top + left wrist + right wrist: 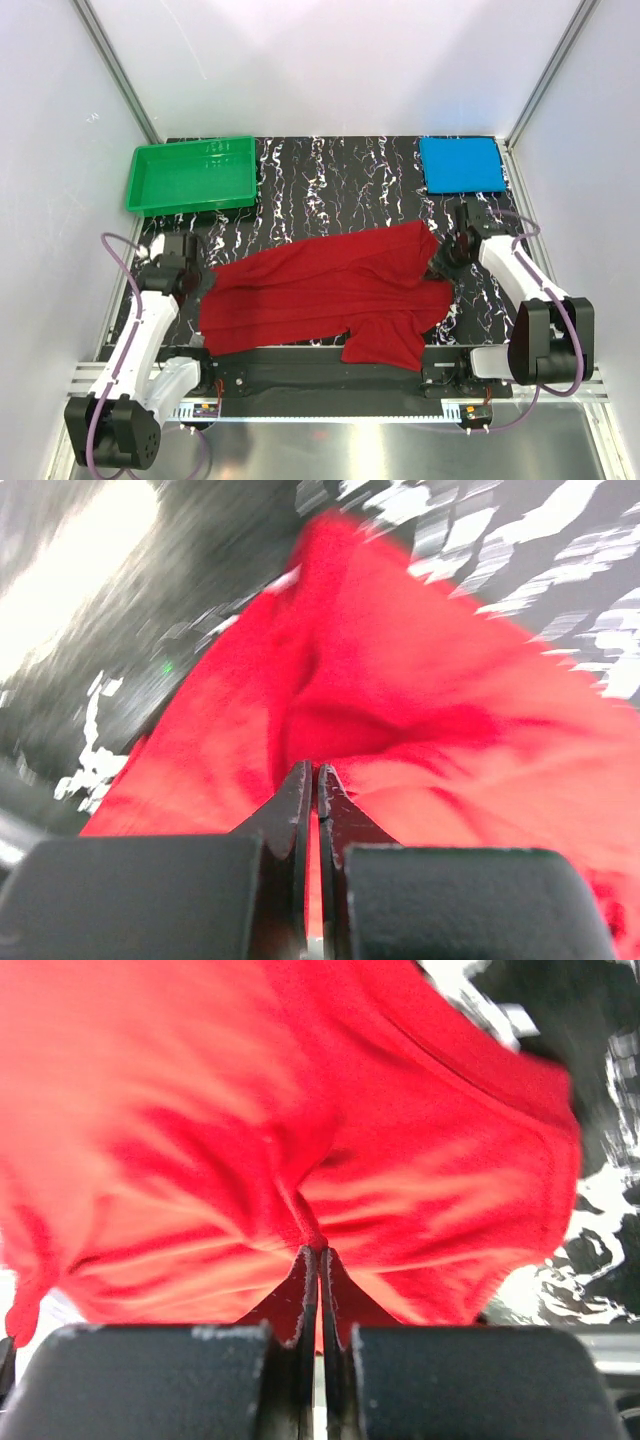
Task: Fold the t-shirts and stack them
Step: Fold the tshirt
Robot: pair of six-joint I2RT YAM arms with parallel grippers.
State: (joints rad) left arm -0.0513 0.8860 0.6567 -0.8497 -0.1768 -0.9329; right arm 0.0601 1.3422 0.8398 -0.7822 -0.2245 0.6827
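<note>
The deep red t-shirt lies stretched and crumpled across the middle of the black marbled table, one part hanging toward the near edge. My left gripper is shut on its left edge; the left wrist view shows the red cloth pinched between the closed fingertips. My right gripper is shut on its right edge; the right wrist view shows cloth bunched at the closed tips. The bright blue t-shirt lies as a neat folded rectangle at the back right corner.
A green plastic tray sits at the back left corner. White walls and metal frame posts enclose the table on three sides. A metal rail runs along the near edge by the arm bases.
</note>
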